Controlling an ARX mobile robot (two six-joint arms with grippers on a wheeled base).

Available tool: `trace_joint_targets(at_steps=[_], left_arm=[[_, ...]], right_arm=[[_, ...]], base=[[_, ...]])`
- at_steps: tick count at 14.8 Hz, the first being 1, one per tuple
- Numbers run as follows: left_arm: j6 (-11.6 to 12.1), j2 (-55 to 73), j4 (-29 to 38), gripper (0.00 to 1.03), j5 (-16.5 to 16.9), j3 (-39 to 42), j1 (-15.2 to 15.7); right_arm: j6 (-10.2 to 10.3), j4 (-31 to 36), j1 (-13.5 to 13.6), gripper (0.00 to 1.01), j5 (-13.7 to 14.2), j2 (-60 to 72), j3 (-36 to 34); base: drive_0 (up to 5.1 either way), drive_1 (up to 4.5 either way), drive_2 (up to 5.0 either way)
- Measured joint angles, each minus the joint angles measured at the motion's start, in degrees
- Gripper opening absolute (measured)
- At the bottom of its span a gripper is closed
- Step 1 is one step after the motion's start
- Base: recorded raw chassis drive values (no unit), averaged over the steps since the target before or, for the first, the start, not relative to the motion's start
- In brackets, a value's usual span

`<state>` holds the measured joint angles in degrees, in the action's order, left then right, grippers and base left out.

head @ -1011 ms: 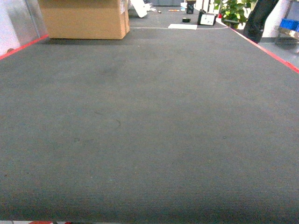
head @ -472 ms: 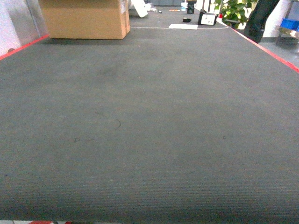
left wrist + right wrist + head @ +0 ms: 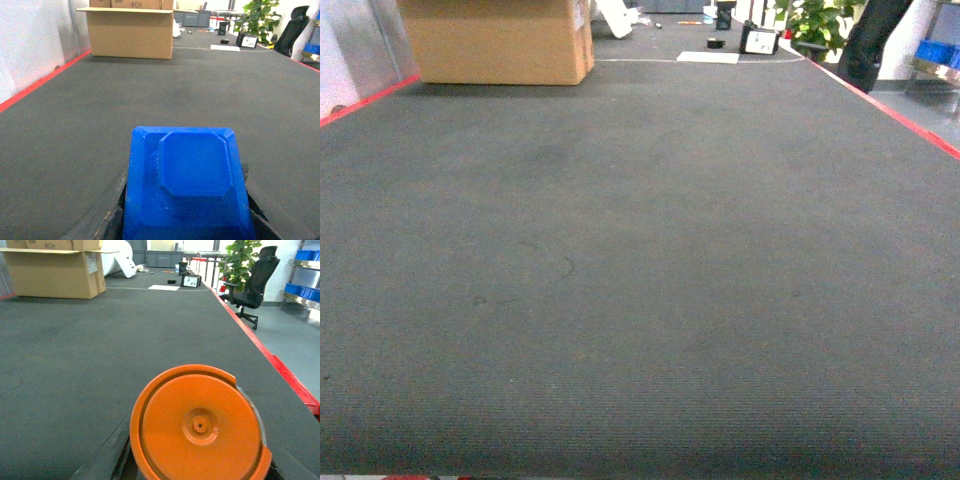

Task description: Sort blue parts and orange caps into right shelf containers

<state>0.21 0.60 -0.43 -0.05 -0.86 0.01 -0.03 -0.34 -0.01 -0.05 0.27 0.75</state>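
In the left wrist view a blue part [image 3: 187, 185], a square moulded block with a raised octagonal centre, fills the space between my left gripper's [image 3: 184, 200] dark fingers [image 3: 107, 220]; the gripper is shut on it above the dark mat. The right wrist view shows my right gripper [image 3: 195, 445] shut on a round orange cap [image 3: 200, 425], its flat face toward the camera. Blue containers [image 3: 304, 290] stand on a metal shelf far off to the right, past the red edge. Neither gripper appears in the head view.
A dark grey mat [image 3: 640, 260] with red edge strips [image 3: 905, 112] spreads ahead. A large open cardboard box [image 3: 495, 40] stands at the far left. Small items and a potted plant [image 3: 820, 22] sit at the far end. A black office chair [image 3: 252, 282] stands right of the mat.
The head view has drifted slightly; the far box and chair sit a little differently in the frame. Nothing else on the mat has changed.
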Motion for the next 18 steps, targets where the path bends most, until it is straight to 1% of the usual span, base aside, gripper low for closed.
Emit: trace_joint_targets(at_steps=[18], left_arm=[[0.0, 0.0, 0.0, 0.44, 0.04, 0.0, -0.04]], right_arm=[[0.02, -0.02, 0.0, 0.45, 0.04, 0.0, 0.0]], base=[[-1.6, -1.57, -1.6]])
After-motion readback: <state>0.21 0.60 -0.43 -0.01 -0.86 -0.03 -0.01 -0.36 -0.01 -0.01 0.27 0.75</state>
